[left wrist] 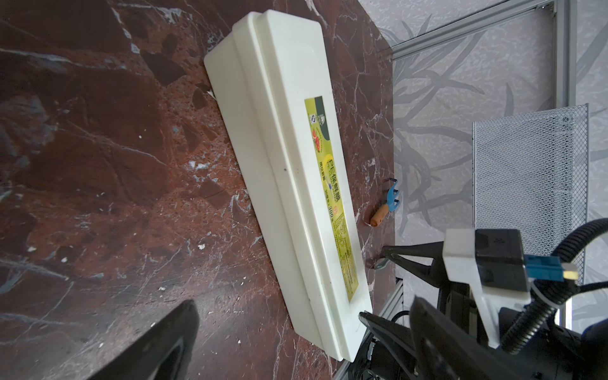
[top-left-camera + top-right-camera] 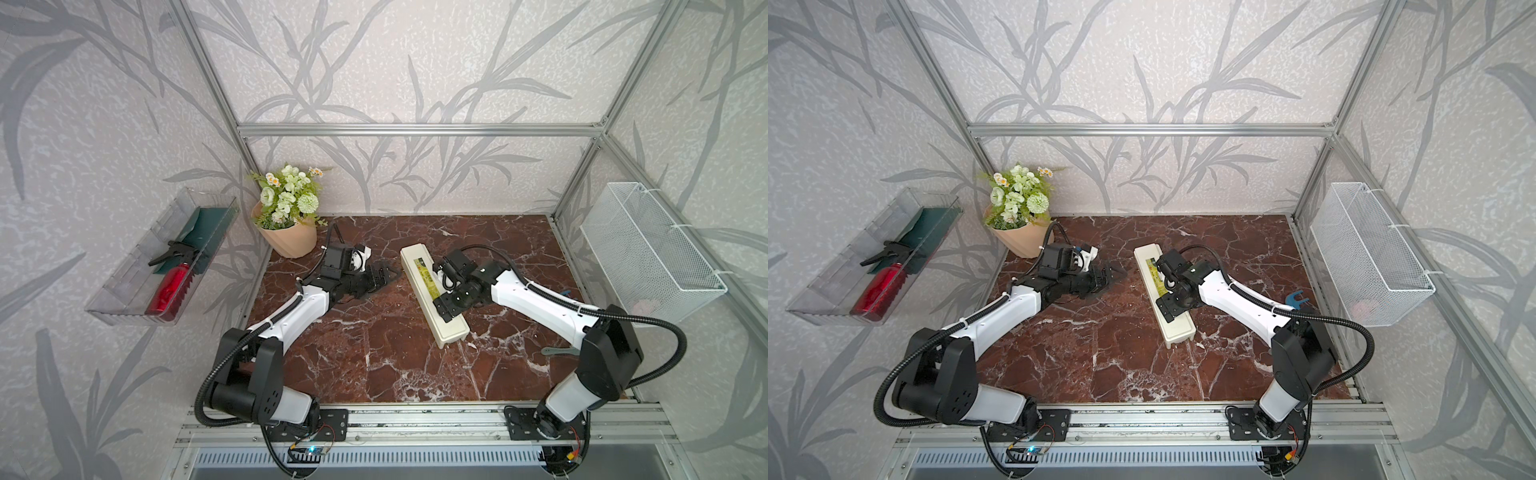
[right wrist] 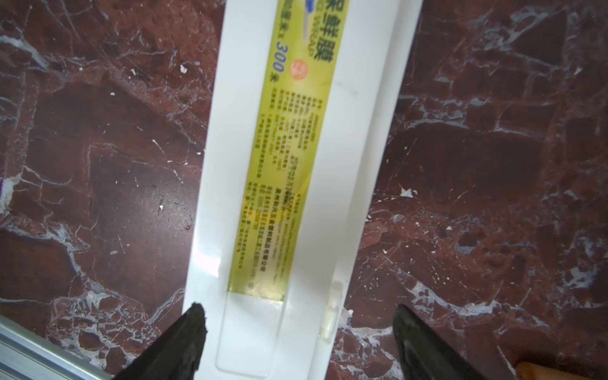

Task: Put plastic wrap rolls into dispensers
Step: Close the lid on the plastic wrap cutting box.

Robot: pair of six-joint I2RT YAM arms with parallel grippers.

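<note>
We log the dispenser (image 2: 449, 329) lying lid-shut across mid-table (image 2: 374, 365), no roll in view, so loading looks done though we cannot see inside; left gripper (image 2: 388, 277) gapes empty, apart from it; right gripper (image 3: 298, 312) straddles it, jaws spread, unclamped.

Glossy cream plastic dispenser (image 1: 289, 184), polished red-brown marble-look tabletop (image 2: 374, 353), white metal-mesh basket (image 2: 648, 257), clear plastic tray (image 2: 120, 282)

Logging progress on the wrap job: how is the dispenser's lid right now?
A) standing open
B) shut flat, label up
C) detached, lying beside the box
B: the dispenser lies closed on the marble table, its yellow-green label facing up.
</note>
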